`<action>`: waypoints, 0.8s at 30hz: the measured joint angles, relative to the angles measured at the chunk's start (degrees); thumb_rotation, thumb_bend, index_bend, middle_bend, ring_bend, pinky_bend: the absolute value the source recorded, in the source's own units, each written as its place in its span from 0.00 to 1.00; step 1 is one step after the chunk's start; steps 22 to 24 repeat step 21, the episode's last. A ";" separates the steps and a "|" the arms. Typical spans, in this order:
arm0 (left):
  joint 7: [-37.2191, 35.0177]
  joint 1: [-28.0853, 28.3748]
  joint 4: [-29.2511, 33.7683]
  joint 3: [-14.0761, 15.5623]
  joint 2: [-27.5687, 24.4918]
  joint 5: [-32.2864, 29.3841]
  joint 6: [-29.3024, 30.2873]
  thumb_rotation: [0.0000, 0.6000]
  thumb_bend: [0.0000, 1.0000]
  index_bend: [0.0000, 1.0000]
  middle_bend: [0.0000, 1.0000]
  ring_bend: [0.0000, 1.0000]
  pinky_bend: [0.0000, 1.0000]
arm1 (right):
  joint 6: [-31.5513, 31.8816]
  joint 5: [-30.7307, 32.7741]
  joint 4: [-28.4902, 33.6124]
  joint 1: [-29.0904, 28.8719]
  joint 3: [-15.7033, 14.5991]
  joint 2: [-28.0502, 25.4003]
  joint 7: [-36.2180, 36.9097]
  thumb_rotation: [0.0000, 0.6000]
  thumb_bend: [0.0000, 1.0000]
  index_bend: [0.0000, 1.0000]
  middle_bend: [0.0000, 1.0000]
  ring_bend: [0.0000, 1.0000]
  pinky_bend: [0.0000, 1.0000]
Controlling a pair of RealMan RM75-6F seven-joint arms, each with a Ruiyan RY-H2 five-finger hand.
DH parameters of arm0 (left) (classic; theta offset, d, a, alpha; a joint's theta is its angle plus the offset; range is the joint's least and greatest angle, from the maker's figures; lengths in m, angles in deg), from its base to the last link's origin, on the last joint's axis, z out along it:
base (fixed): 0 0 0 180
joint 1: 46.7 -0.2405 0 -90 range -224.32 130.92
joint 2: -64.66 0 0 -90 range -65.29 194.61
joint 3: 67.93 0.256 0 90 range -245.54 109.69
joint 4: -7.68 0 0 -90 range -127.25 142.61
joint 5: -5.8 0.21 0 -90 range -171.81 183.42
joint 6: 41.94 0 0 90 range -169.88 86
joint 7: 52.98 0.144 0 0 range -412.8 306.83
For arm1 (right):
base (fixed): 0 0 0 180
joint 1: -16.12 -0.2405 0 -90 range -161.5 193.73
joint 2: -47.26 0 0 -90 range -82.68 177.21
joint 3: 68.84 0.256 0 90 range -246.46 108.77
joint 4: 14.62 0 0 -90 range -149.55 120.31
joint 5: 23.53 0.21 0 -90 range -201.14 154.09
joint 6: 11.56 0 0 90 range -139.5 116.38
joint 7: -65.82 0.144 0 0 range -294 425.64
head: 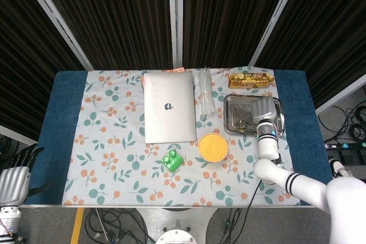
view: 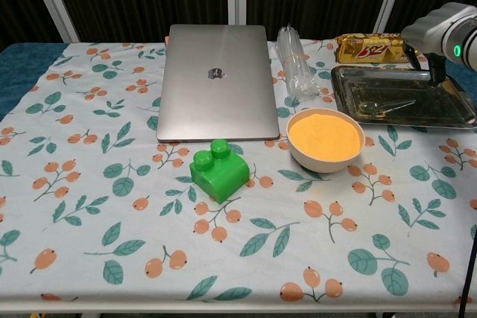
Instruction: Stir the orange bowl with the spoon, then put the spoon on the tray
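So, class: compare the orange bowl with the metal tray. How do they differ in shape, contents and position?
The orange bowl is round and deep; the metal tray is rectangular and shallow. The bowl holds orange powder; the tray holds a clear spoon. The bowl sits nearer the table's front, the tray behind and to its right. Both rest on the floral cloth.

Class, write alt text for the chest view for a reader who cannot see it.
A clear spoon lies in the metal tray at the table's far right, beside an orange bowl. A closed laptop and green block sit left of them.
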 measured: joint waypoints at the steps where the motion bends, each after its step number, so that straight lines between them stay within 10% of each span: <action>1: 0.02 0.05 0.04 -0.10 -0.04 -0.02 0.02 1.00 0.14 0.22 0.20 0.12 0.18 | 0.65 -0.90 2.42 0.77 -0.06 -1.58 1.31 1.00 0.19 0.43 0.90 0.86 0.96; 14: 2.08 1.72 1.79 -1.29 -0.99 0.71 -0.15 1.00 0.13 0.22 0.20 0.12 0.18 | 13.36 -32.63 29.68 22.69 -5.48 -24.60 41.91 1.00 0.24 0.19 0.26 0.14 0.30; 24: 3.82 2.20 3.39 -1.37 -1.62 0.93 -0.22 1.00 0.13 0.22 0.20 0.12 0.18 | 26.35 -53.20 31.29 36.42 -11.67 -28.13 61.09 1.00 0.25 0.18 0.24 0.11 0.27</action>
